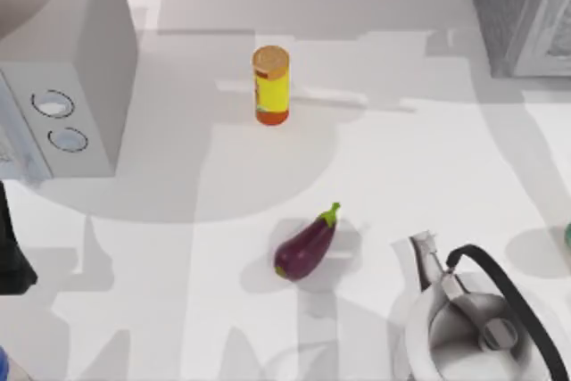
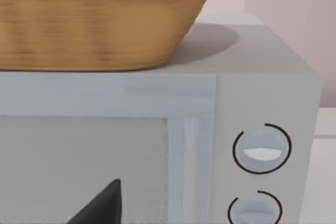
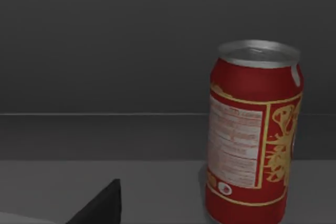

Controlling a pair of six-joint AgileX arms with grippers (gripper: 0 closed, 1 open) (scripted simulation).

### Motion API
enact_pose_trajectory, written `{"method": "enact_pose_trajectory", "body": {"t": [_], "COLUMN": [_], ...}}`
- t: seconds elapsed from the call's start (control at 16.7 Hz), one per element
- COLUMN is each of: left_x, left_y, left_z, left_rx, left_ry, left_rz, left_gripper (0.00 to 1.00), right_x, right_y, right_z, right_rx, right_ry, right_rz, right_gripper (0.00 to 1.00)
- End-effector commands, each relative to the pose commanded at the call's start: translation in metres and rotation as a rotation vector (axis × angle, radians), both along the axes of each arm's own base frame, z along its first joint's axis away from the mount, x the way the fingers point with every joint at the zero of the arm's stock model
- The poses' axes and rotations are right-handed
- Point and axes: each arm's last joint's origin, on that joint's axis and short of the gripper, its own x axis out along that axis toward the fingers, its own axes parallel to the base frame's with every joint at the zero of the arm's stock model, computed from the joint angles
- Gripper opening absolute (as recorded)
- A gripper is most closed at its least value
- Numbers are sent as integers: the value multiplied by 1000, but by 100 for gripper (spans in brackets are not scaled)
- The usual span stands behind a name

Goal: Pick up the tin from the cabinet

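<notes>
Tin (image 3: 253, 132) | red can, upright on dark cabinet shelf, right of right wrist frame | jaw state: cannot tell | approach level, centre on body, close mid-height.

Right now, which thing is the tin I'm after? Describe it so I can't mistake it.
Look in the right wrist view, inside the dark grey cabinet. On its shelf stands the tin, upright. It is red with gold trim, a silver top and a pale printed label, unlike the yellow canister out on the table.
</notes>
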Motion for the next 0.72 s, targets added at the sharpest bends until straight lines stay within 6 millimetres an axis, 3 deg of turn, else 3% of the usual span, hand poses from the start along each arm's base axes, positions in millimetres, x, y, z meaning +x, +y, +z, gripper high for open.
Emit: {"method": "enact_pose_trajectory", "body": {"t": [0.48, 0.72], "left_x": [0, 0], "left_y": [0, 0], "left_z": [0, 0], "left_rx": [0, 0], "left_ry": [0, 0], "left_rz": [0, 0], "left_gripper": [100, 100], "right_x": [58, 60], "right_y": [1, 1], "right_z": [-1, -1], "right_rx": [-1, -1], "right_ry": [3, 2], "right_rz": [2, 2], "right_gripper": [100, 100]}}
